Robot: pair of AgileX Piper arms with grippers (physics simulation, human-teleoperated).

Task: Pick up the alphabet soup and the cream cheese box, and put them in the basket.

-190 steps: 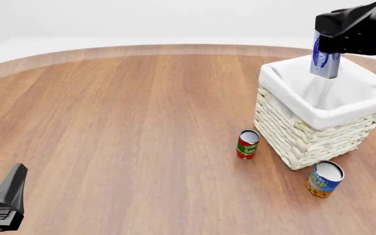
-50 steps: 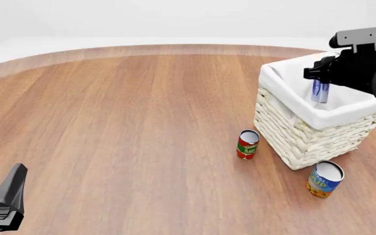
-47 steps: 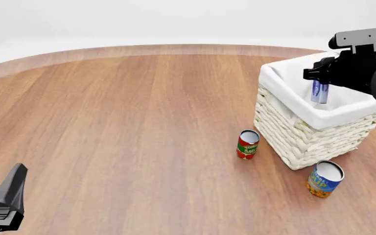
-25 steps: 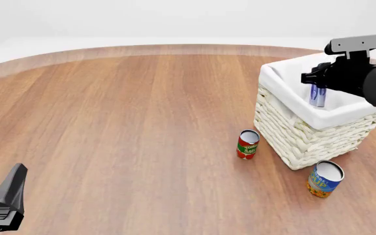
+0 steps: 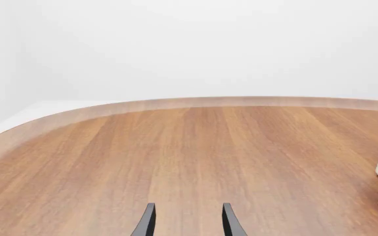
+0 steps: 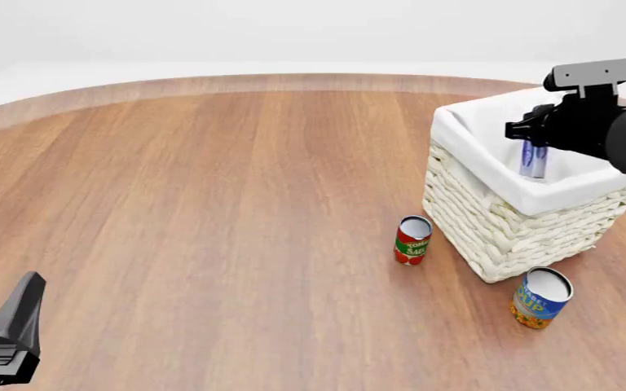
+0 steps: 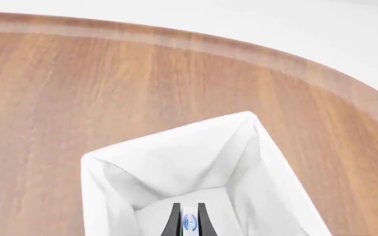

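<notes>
Front view: right tool half hides cream cheese box inside basket.

Tomato sauce can reads partly "TOMA… SAU…"; the alphabet soup label's lettering is unreadable.
</notes>
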